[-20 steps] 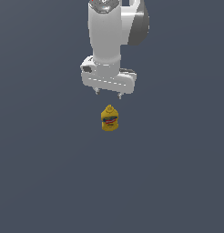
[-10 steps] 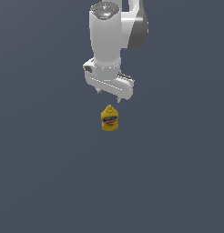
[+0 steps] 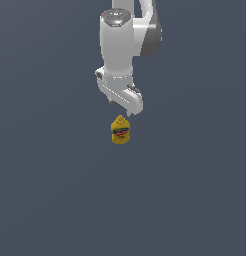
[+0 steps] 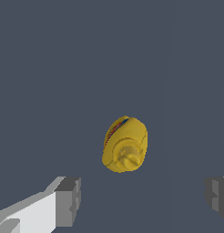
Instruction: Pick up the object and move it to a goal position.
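Plain grey floor under an upright mustard bottle [image 3: 121,131], capped, the tool [image 3: 118,106] spread wide above, ungrasping.

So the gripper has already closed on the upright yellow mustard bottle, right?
Not quite. The gripper is open and holds nothing: in the wrist view its fingers stand wide apart, with the mustard bottle beyond them, untouched. The exterior view shows the bottle upright below the gripper, as you said.
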Available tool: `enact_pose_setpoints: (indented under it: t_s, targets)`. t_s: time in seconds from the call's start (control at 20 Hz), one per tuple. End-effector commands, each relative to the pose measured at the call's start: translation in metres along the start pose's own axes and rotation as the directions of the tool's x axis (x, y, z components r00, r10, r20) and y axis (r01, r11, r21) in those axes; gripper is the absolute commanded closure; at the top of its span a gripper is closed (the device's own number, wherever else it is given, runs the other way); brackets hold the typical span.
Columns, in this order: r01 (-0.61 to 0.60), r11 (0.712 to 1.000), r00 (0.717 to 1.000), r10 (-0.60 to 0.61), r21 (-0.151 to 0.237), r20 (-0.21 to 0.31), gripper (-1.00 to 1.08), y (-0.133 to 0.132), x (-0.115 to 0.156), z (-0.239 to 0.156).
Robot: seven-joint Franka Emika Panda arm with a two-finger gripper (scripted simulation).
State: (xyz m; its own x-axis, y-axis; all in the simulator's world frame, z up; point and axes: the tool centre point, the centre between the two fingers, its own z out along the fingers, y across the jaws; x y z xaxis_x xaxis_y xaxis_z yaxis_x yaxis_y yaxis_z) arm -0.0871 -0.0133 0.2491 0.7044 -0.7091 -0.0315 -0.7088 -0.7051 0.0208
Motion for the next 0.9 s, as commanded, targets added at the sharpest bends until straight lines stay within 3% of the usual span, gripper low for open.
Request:
enact_pose_setpoints:
  t_s: [0.0,0.4,0.85]
  targets:
    - [-0.065,0.998,0.998,0.065,0.002,-0.003,-0.92,0.0,0.0,0.003]
    - [-0.263,0.965,0.965,0.263,0.011,-0.01,-0.92,0.001,-0.001,0.012]
    - [-0.469,0.883,0.883,0.469,0.024,-0.013,-0.92,0.001,-0.002,0.021]
